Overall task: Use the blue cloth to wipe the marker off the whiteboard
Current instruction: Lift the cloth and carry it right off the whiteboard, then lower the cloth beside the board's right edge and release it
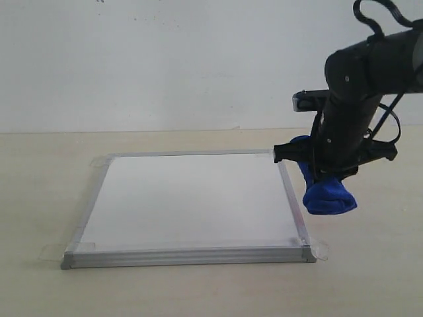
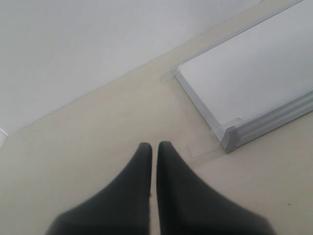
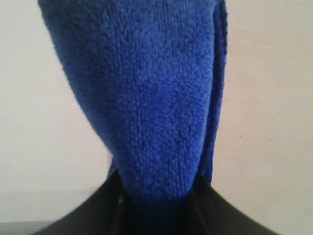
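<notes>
The whiteboard [image 1: 192,198] lies flat on the beige table, its silver frame taped at the corners; its face shows plain white and no red marker line is visible on it. My right gripper [image 1: 316,173] is shut on the blue cloth [image 1: 327,195], which hangs in a thick roll just past the board's right edge, above the table. In the right wrist view the blue cloth [image 3: 146,98] fills most of the picture, pinched between the dark fingers. My left gripper [image 2: 154,145] is shut with nothing in it, hovering over bare table near a corner of the whiteboard [image 2: 254,78].
A pale wall rises behind the table. Clear tape tabs [image 1: 51,251] stick out from the board's corners onto the table. The right arm's black body [image 1: 360,99] stands over the board's far right corner.
</notes>
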`<state>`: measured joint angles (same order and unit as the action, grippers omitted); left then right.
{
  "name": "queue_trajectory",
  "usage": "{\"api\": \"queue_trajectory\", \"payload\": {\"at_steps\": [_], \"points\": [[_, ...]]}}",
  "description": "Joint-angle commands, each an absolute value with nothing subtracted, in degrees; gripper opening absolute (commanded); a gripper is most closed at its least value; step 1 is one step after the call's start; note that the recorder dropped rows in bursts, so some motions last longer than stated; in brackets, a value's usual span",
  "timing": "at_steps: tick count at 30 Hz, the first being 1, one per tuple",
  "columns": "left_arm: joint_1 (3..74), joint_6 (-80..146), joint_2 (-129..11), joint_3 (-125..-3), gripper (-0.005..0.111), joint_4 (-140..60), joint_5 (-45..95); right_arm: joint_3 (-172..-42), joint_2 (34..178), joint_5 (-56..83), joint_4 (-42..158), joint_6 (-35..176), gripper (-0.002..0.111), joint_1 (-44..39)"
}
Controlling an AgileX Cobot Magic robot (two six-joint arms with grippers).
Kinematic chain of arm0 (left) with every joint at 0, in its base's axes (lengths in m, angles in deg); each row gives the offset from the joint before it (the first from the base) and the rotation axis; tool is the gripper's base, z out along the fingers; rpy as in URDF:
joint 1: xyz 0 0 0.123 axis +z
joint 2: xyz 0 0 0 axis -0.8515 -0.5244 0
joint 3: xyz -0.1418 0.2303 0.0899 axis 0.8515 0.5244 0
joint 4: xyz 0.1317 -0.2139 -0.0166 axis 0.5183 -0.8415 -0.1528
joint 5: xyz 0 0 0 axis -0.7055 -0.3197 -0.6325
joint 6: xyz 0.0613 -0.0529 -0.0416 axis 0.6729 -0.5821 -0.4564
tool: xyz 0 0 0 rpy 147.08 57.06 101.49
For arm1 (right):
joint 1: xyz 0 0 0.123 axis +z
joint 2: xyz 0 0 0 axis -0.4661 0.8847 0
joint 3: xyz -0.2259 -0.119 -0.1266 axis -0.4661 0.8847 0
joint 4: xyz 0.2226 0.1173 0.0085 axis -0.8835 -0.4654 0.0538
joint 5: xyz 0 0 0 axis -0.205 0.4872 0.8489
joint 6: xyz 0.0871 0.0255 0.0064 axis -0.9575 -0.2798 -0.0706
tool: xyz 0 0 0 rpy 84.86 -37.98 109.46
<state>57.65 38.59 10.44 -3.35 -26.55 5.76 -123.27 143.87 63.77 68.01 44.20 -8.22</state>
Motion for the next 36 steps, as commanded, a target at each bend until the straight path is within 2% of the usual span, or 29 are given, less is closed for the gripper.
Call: {"api": "queue_trajectory", "payload": {"at_steps": [1, 3, 6, 11, 18, 23, 36], "points": [[57.8, 38.9, 10.6, -3.2, 0.004, -26.6, 5.9, -133.7, 148.1, 77.7, 62.4, 54.0, 0.000, -12.3], [57.8, 38.9, 10.6, -3.2, 0.004, -26.6, 5.9, -137.3, 150.5, 83.1, 60.8, 57.1, 0.000, -13.5], [57.8, 38.9, 10.6, -3.2, 0.004, -26.6, 5.9, -140.2, 153.5, 83.5, 60.8, 60.0, 0.000, -14.0], [57.8, 38.9, 10.6, -3.2, 0.004, -26.6, 5.9, -140.0, 155.4, 76.2, 58.7, 57.7, 0.000, -13.7], [57.8, 38.9, 10.6, -3.2, 0.004, -26.6, 5.9, -140.0, 158.8, 76.5, 59.0, 56.5, 0.000, -13.2], [57.8, 38.9, 10.6, -3.2, 0.004, -26.6, 5.9, -140.0, 159.1, 69.4, 59.1, 56.7, 0.000, -12.6], [57.8, 38.9, 10.6, -3.2, 0.004, -26.6, 5.9, -140.0, 161.6, 68.8, 63.0, 54.6, 0.000, -12.8]]}}
